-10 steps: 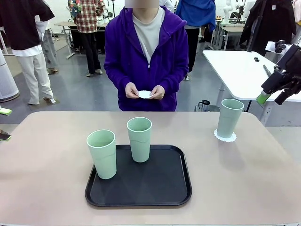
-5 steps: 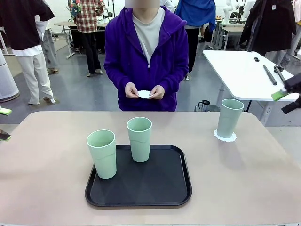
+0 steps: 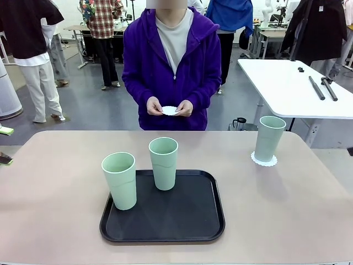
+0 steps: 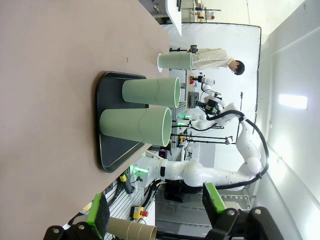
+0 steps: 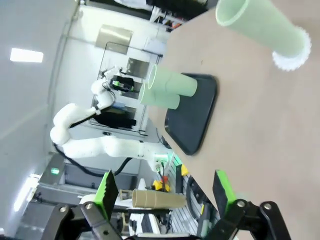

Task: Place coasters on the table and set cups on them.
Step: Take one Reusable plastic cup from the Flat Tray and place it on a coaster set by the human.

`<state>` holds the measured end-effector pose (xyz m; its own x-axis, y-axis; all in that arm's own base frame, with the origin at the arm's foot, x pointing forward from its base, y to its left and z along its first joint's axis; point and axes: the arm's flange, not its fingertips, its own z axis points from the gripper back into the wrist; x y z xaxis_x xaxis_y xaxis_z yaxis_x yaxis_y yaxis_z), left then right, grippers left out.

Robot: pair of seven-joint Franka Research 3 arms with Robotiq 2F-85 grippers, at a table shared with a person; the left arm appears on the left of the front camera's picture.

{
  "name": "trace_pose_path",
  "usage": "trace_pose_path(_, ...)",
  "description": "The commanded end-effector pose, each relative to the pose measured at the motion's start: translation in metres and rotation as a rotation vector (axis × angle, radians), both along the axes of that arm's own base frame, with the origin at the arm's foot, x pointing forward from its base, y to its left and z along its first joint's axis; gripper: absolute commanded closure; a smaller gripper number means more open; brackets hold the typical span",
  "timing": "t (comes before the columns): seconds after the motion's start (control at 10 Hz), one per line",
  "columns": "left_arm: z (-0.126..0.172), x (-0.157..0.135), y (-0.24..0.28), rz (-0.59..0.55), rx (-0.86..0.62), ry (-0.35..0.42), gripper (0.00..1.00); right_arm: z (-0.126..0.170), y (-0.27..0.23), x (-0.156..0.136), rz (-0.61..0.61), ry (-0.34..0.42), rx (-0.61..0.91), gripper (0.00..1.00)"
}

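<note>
Two end effectors, left end effector (image 4: 155,205) and right end effector (image 5: 164,192), hang spread and empty. Near cup (image 3: 119,180) and middle cup (image 3: 164,163) wait on the tray (image 3: 187,212). Far cup (image 3: 269,138) stands on its coaster (image 3: 264,160) on the surface (image 3: 55,182), one down. Person's hands (image 3: 155,106) hold the next coaster (image 3: 170,110).

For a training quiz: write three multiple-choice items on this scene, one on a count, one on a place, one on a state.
1. Cups on the tray: A one; B three; C two.
2. The right-hand cup stands on: A the tray; B a coaster; C a plate.
3. The left tool is: A open, empty; B shut on a cup; C shut on a coaster.
Key: C, two stand there; B, a lacy white edge rings its base; A, its jaws stand apart, nothing between.
</note>
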<state>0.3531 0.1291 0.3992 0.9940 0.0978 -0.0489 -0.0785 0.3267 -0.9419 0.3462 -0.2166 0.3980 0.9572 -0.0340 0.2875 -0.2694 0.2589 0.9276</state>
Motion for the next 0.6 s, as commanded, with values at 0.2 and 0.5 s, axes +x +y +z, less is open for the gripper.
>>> trace_pose_path(0.2,0.002,-0.001,0.001,0.0,-0.011,-0.009,0.0,-0.025,-0.008,-0.02,-0.114,0.022,0.097,0.0)
trace_pose_path(0.5,0.002,-0.001,0.001,0.0,-0.011,-0.009,0.0,-0.029,-0.002,-0.028,-0.149,0.012,0.092,0.0)
